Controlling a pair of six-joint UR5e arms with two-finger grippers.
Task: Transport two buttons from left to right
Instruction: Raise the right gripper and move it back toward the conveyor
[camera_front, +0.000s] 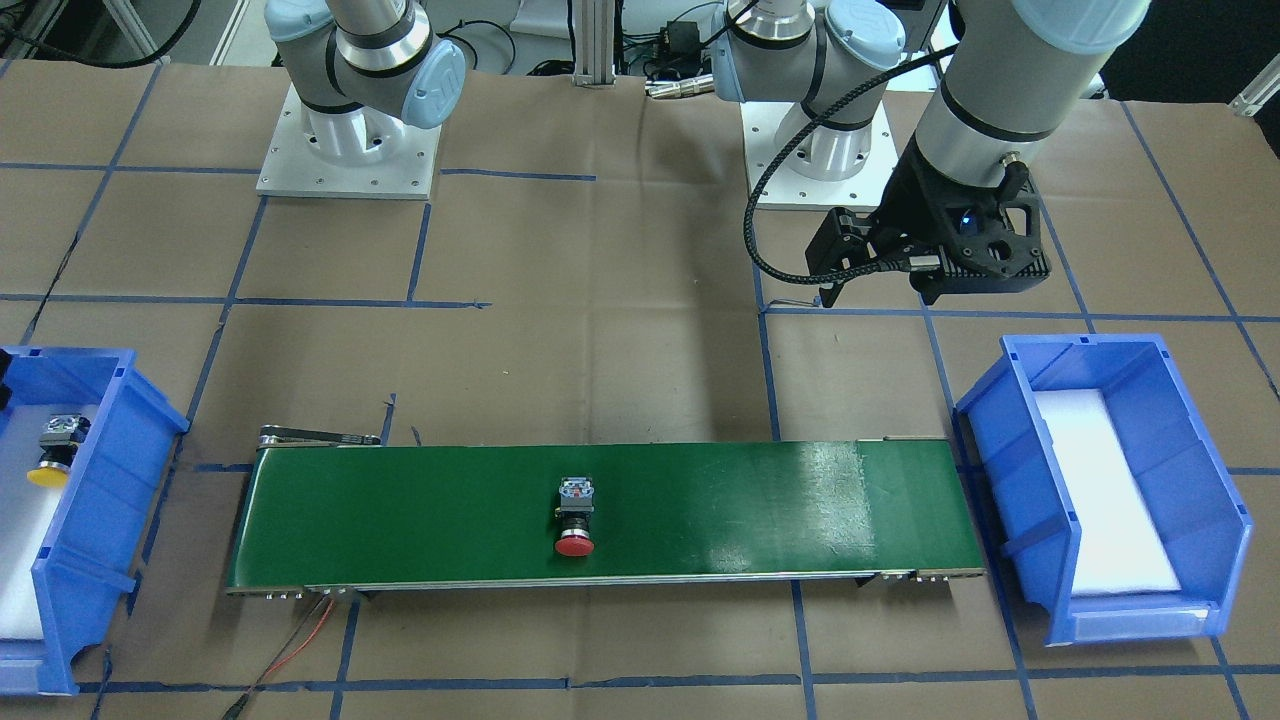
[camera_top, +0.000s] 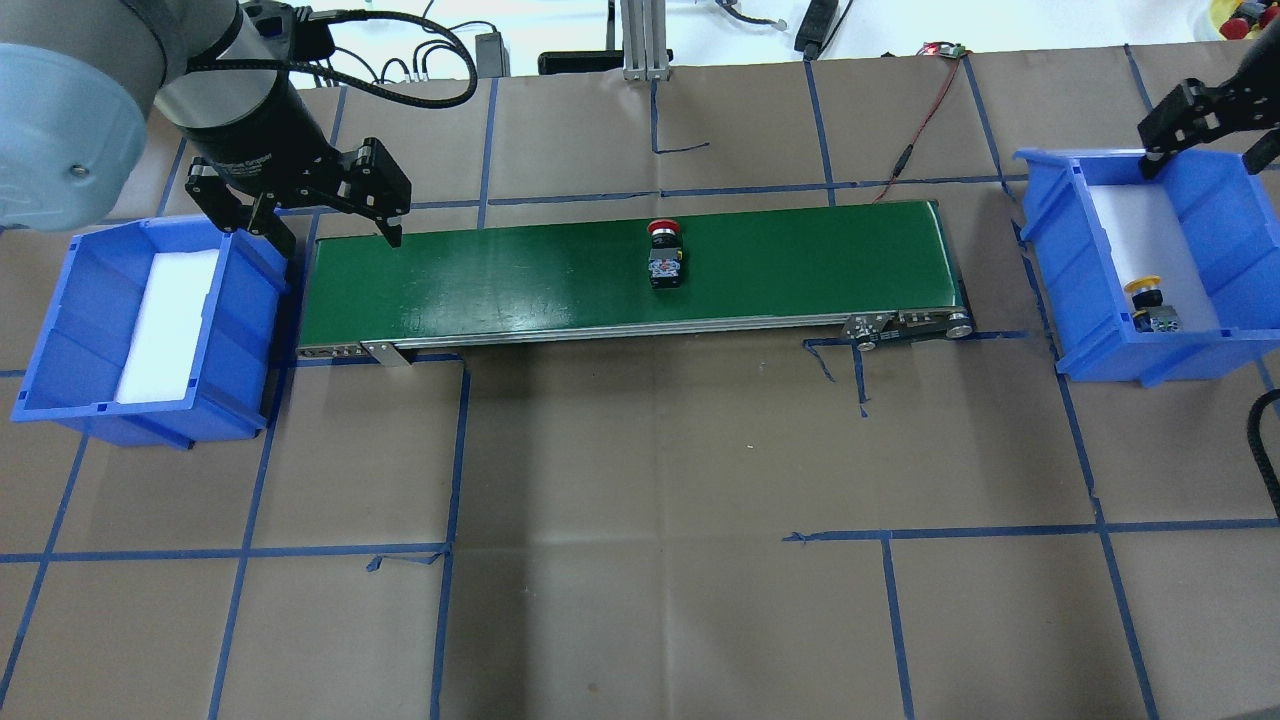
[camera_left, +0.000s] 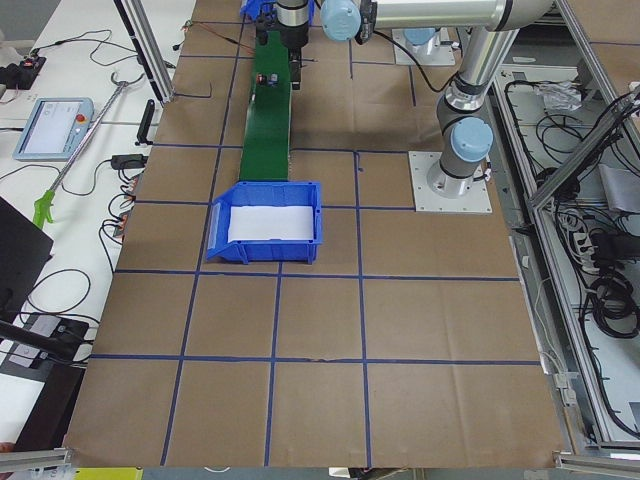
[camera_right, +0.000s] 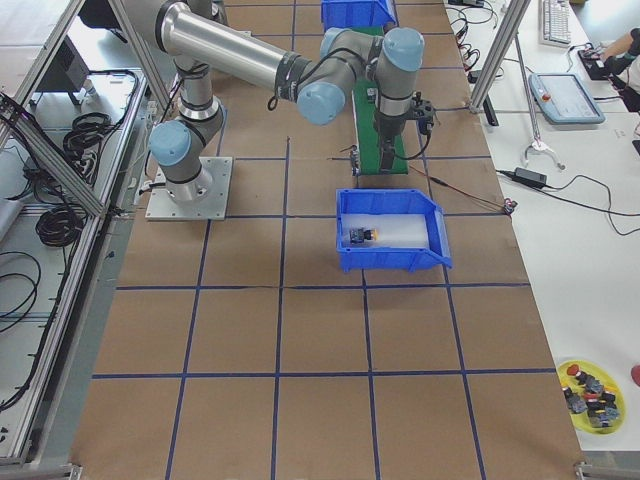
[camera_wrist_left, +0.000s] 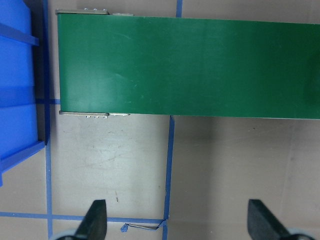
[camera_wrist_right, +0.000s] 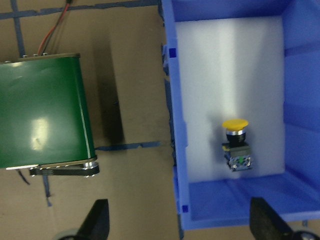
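The red button (camera_top: 665, 255) lies on its side near the middle of the green conveyor belt (camera_top: 500, 280); it also shows in the front view (camera_front: 574, 520). The yellow button (camera_top: 1150, 305) lies on white foam in the right blue bin (camera_top: 1060, 280), and shows in the right wrist view (camera_wrist_right: 236, 145). My left gripper (camera_top: 338, 240) is open and empty, held beside the belt's left end (camera_wrist_left: 178, 222). My right gripper (camera_top: 1200, 160) is open and empty above the right bin's belt-side edge.
An empty blue bin (camera_top: 60, 330) with a white foam liner stands at the belt's left end. A red and black wire (camera_top: 920, 120) runs from the belt's far right corner. A yellow dish of spare buttons (camera_right: 592, 388) sits on the side table.
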